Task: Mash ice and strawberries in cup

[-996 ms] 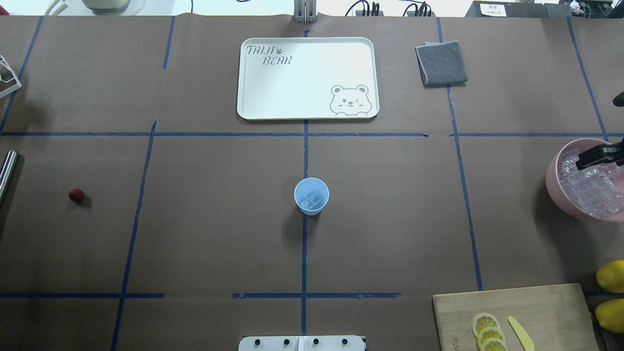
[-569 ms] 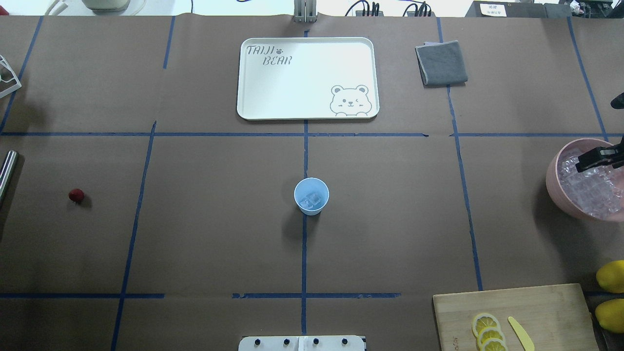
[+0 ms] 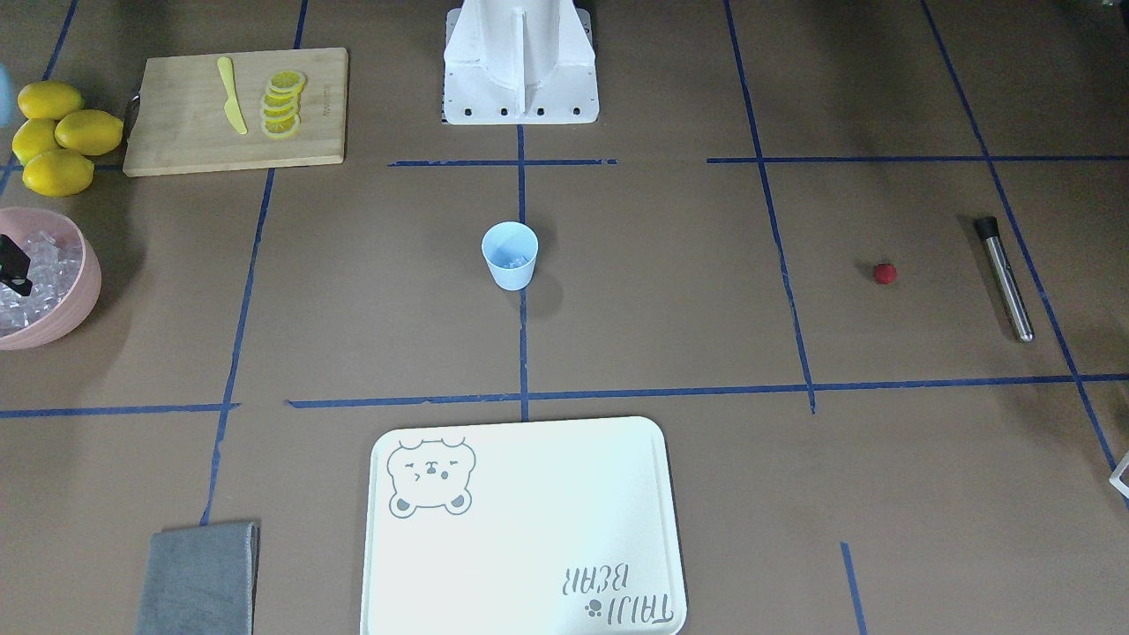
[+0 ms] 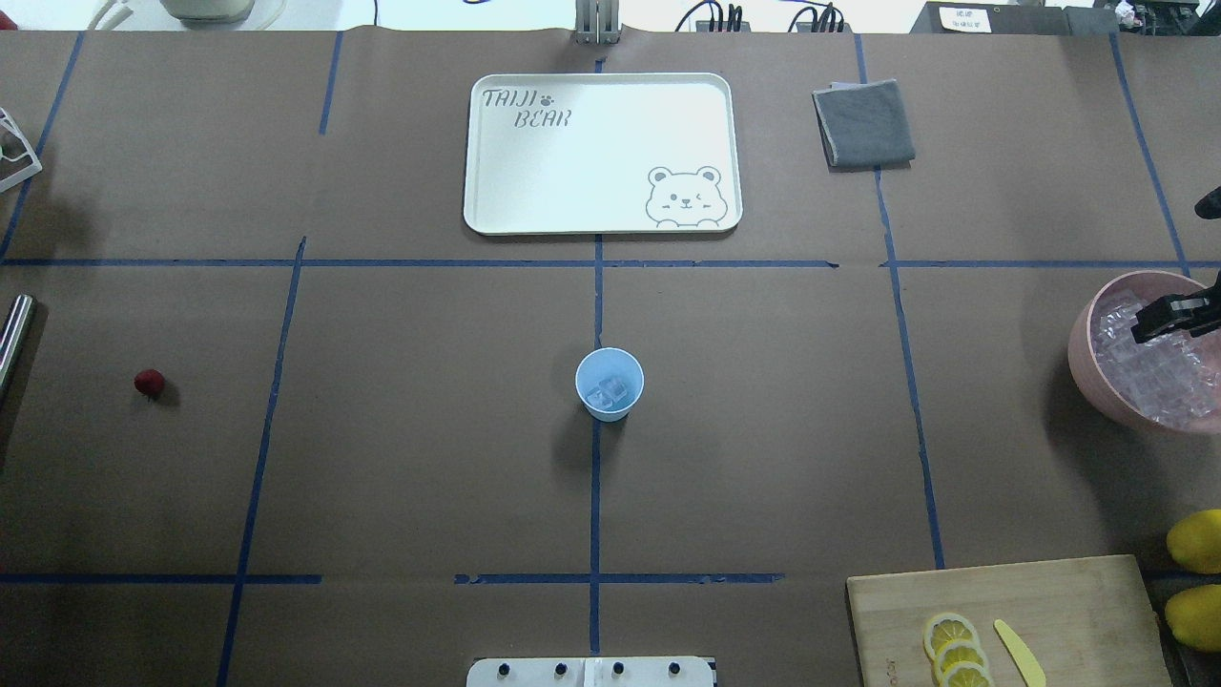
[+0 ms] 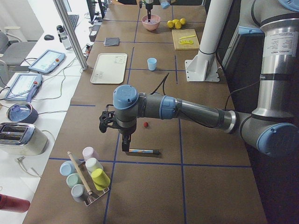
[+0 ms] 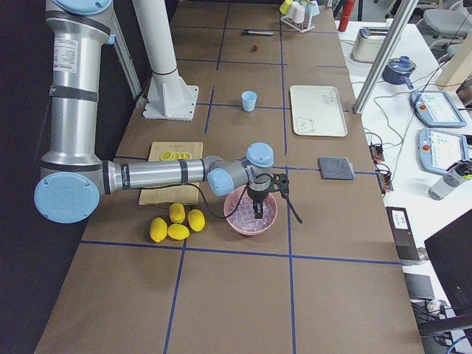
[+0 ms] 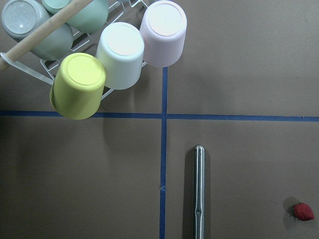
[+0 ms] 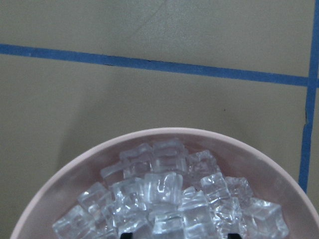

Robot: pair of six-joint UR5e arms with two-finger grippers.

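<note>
Seen from over the robot's shoulders, a slim brushed-steel muddler rod [image 4: 14, 336] pokes in at the far left edge of the table. A small round bright red strawberry [image 4: 149, 383] lies on the brown paper to its right, apart from it. The left gripper [image 5: 124, 143] hangs above one end of that rod, with the strawberry near it but off to one side, not beneath it. Only the side view catches this gripper, and I cannot tell whether its jaws are parted or closed. Its wrist camera looks down on the rod, the berry and a rack of upturned pastel cups [image 7: 120, 55].

In the middle, the small pale-blue plastic cup [image 4: 610, 384] stands upright on the blue tape line. A couple of clear ice cubes [image 4: 610, 391] sit at its bottom. The cup is well apart from both grippers. Beyond it lies a cream rectangular tray [image 4: 496, 191] with a bear print, and further right a folded grey cloth [image 4: 863, 124].

At the right edge, a wide pink bowl [image 4: 1080, 355] holds a glassy ice heap [image 8: 164, 199]. The right gripper [image 4: 1162, 322] is down over that heap, its jaws part open. Its fingertips [image 8: 126, 235] are apart on either side of the cubes, clamping nothing. Nearer the robot, a bamboo cutting board [image 4: 1068, 611] carries lemon slices [image 4: 957, 654] and a yellow knife [image 4: 1019, 652]. Whole yellow lemons [image 4: 1197, 540] lie beside the board.
</note>
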